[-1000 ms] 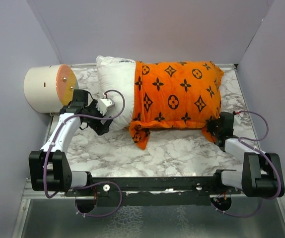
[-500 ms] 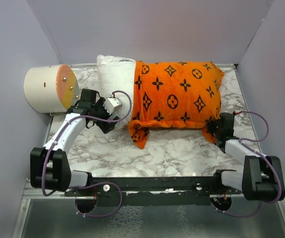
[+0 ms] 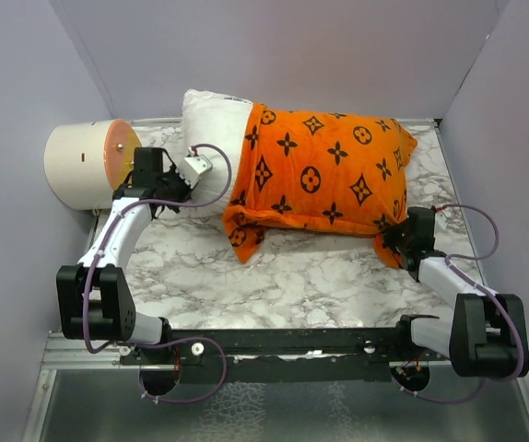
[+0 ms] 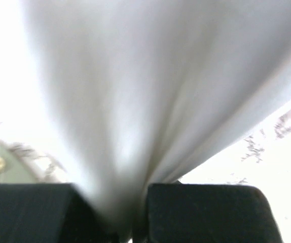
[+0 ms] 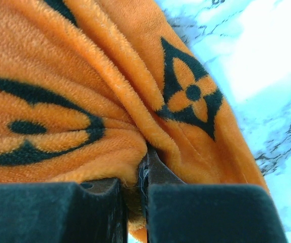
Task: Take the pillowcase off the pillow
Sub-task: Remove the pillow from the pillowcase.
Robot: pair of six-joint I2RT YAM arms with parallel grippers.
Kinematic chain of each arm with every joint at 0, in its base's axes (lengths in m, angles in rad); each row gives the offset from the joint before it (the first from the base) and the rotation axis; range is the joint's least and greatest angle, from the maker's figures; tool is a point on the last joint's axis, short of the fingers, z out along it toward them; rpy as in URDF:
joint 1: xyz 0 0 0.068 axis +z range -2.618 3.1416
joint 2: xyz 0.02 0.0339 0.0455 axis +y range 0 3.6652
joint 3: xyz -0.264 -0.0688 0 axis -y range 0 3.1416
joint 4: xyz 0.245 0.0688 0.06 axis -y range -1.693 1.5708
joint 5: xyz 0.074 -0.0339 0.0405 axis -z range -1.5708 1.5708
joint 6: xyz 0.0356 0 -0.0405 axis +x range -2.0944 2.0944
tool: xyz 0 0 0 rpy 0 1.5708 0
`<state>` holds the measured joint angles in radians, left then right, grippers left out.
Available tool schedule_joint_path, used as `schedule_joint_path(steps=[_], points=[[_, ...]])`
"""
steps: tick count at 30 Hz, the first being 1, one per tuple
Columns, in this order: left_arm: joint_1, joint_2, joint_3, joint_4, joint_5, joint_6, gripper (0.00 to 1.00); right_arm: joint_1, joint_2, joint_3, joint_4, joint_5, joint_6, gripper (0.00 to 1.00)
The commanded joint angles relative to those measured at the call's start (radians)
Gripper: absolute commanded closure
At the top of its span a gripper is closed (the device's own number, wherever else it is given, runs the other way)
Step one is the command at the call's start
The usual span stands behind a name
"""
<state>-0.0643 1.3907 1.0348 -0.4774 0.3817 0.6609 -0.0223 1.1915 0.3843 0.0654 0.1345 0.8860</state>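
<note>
The white pillow (image 3: 211, 138) lies across the back of the marble table, its left end bare. The orange pillowcase (image 3: 324, 175) with black motifs covers the rest, and a loose flap (image 3: 241, 230) hangs at its front left. My left gripper (image 3: 174, 184) is shut on the pillow's bare left end; white fabric (image 4: 135, 111) bunches between its black fingers (image 4: 206, 212). My right gripper (image 3: 395, 241) is shut on the pillowcase's front right corner, with orange plush (image 5: 110, 147) pinched between its fingers (image 5: 211, 212).
A cream cylinder with an orange face (image 3: 89, 164) lies at the back left, close beside my left arm. Purple-grey walls enclose the marble table (image 3: 311, 285) on three sides. The arms' black mounting rail (image 3: 283, 341) runs along the near edge.
My left gripper moved back onto the pillow's bare end and shut on it. The pillow and pillowcase shifted left and tilted. The right gripper kept its hold.
</note>
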Motion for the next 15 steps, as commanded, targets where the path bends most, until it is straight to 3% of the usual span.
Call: schedule_joint_path(steps=[1,6,15], points=[[0.126,0.019,0.125,0.186,-0.124,0.035,1.00,-0.069,-0.024,-0.005,-0.095,-0.006,0.047,0.99],[0.203,0.086,0.246,0.256,-0.205,0.052,1.00,-0.181,-0.046,-0.002,-0.117,-0.030,0.056,0.99],[0.208,0.212,0.428,0.390,-0.349,0.011,1.00,-0.375,-0.073,-0.040,-0.200,-0.023,0.102,0.99]])
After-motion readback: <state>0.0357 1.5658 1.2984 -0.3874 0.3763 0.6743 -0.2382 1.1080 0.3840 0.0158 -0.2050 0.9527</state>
